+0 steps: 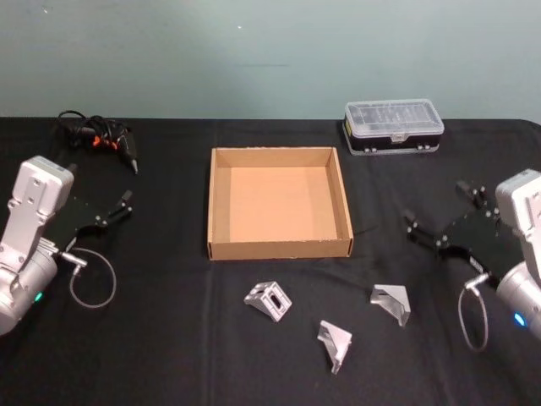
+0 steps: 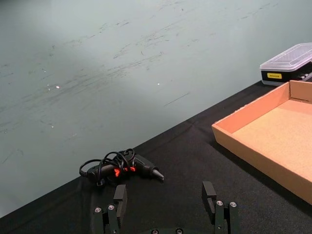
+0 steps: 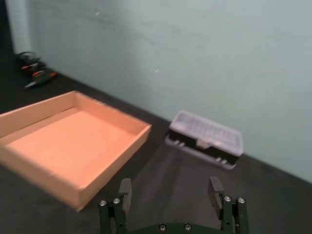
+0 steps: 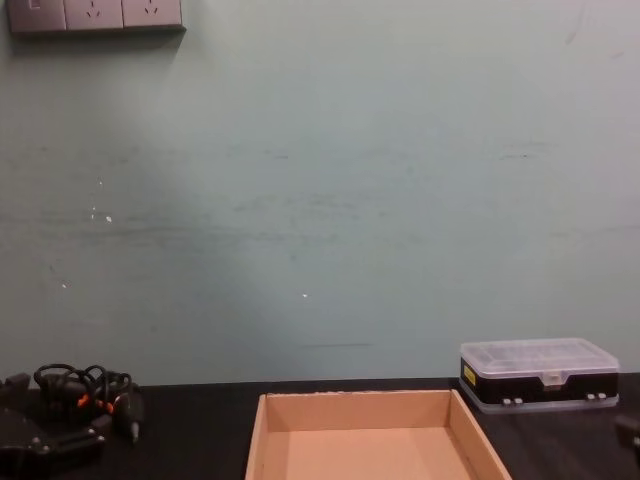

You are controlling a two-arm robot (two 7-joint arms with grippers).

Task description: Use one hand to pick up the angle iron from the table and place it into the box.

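Three silver angle irons lie on the black table (image 1: 169,355) in front of the box: one (image 1: 269,300) nearest the box's front wall, one (image 1: 335,343) closest to me, one (image 1: 391,302) further right. The tan cardboard box (image 1: 279,249) sits empty at the table's middle; its walls also show in the left wrist view (image 2: 253,109), right wrist view (image 3: 117,151) and chest view (image 4: 262,425). My left gripper (image 1: 118,208) rests open at the far left, well away from the irons. My right gripper (image 1: 441,218) hovers open at the right, beside the box and behind the rightmost iron.
A black plastic case with a clear lid (image 1: 393,127) stands at the back right. A black tool with a coiled cable and orange marks (image 1: 100,138) lies at the back left. A pale green wall (image 4: 320,200) backs the table.
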